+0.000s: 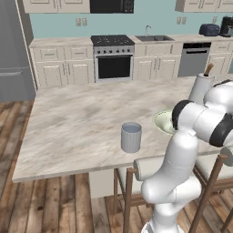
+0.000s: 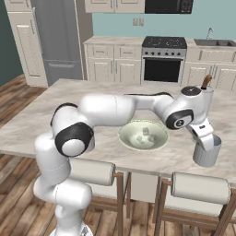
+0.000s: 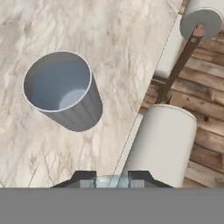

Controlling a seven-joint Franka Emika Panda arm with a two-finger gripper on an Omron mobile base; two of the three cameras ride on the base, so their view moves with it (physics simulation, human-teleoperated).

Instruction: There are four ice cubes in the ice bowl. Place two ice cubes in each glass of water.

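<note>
The gripper [image 2: 208, 141] is seen in the right base view hanging just above the rim of one glass of water [image 2: 207, 152] near the counter's [image 2: 110, 92] front edge, with the ice bowl [image 2: 143, 135] holding pale ice cubes [image 2: 146, 132] just to its left, and whether anything is held cannot be told there. In the left base view the other glass of water [image 1: 131, 137] is found standing alone, apart from the partly hidden bowl. In the hand view the fingertips [image 3: 86, 178] are seen clenched on a pale, glassy ice cube [image 3: 110, 180], with the glass up and left of them.
</note>
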